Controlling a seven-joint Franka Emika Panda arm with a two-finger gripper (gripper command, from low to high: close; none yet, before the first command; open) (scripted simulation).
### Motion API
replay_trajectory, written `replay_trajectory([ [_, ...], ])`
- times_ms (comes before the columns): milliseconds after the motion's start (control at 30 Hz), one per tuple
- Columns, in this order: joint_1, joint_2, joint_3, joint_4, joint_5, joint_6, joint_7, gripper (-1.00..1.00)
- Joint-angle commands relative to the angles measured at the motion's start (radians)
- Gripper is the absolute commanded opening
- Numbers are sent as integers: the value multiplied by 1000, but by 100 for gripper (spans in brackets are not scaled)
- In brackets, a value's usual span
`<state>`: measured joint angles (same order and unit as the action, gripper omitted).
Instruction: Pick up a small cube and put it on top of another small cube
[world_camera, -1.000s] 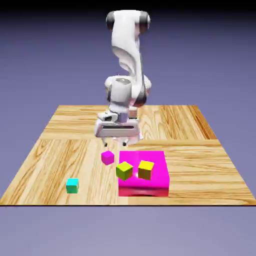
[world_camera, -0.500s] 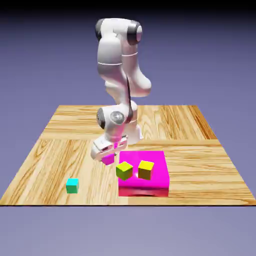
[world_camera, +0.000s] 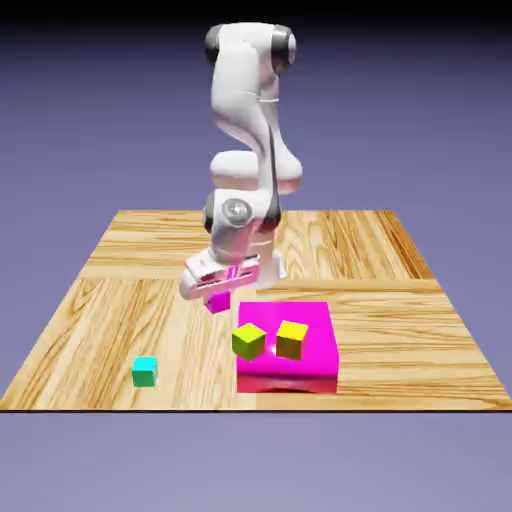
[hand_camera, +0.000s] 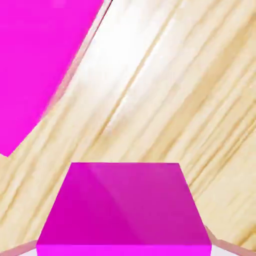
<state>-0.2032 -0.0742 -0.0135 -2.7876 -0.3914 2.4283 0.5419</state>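
The teal cube (world_camera: 145, 371) sits nearest the front edge of the wooden counter (world_camera: 400, 330), well apart from the fingers (world_camera: 207, 302), below them and toward the exterior view's left. Next back, the olive-green cube (world_camera: 248, 342) rests on top of the large flat bright-magenta block (world_camera: 310, 322), just below the fingers and to their right. The yellow cube (world_camera: 292, 339) stands on top of that block, a little farther right.

The fingers are closed on the small magenta-purple cube (world_camera: 218, 301), which hangs between them, clear of the counter, beside the block's far-left corner. In the hand view this cube (hand_camera: 124, 210) fills the lower middle, hiding most of the fingers; wood grain shows beyond it and a corner of the bright-magenta block (hand_camera: 40, 60) lies at upper left. The white arm (world_camera: 245, 110) rises behind.
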Motion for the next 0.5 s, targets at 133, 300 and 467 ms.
replay_trajectory([
  [133, 31, 51, 43, 181, 153, -134, 203, -100],
  [300, 65, 101, 86, 362, 309, -268, 403, -100],
  [467, 99, 152, 129, 544, 465, -403, 604, -100],
])
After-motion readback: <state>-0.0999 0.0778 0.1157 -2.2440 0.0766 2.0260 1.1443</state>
